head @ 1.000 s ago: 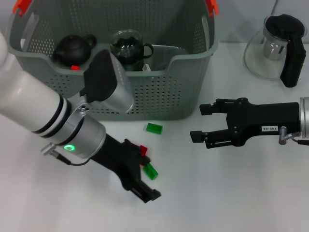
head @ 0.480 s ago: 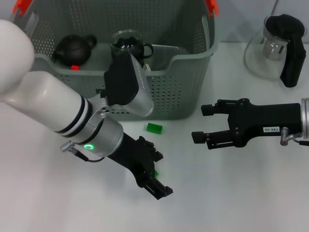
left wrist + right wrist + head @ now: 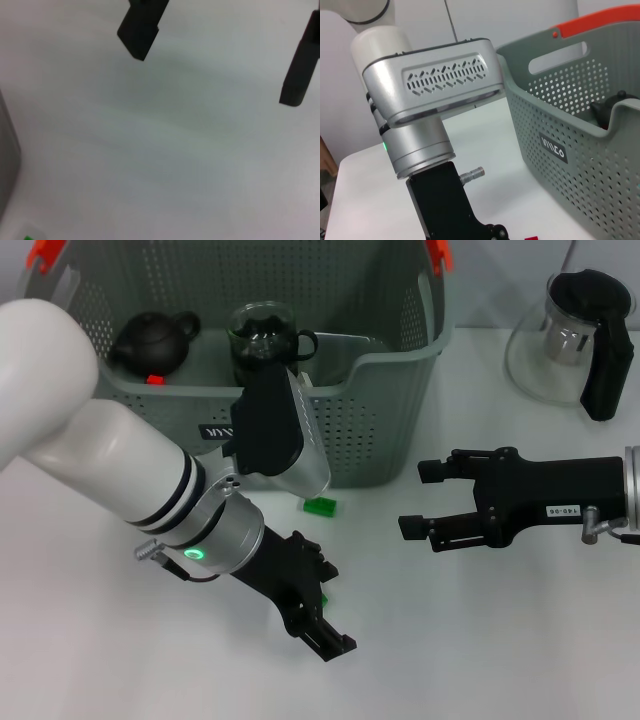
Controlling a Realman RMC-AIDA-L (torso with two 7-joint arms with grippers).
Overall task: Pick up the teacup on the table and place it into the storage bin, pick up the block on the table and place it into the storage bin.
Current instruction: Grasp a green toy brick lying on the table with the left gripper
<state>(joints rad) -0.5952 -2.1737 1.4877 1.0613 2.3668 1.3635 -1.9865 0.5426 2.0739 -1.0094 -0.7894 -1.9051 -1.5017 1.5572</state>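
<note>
Where the left pincer (image 3: 318, 618) reaches low over the white desk (image 3: 480, 640), its black fingers stand wide apart with only bare surface between them, and the arm's bulk hides most of what lies under it: just a sliver of a green block (image 3: 323, 598) shows at its wrist, so I cannot tell whether it touches the pincer. A second green block (image 3: 319, 506) lies on the desk just in front of the storage bin (image 3: 390, 430), partly covered by the silver wrist housing. The bin is grey, perforated, with orange handle clips and a small black label, half hidden behind the arm. Inside it sit a dark glass teacup (image 3: 262, 335) and a small black teapot (image 3: 150, 340). The right pincer (image 3: 418, 498) hovers off to the side, well apart from the blocks, fingers spread and empty. A glass pitcher (image 3: 570, 335) with a black handle stands at the far corner, close to the edge.
</note>
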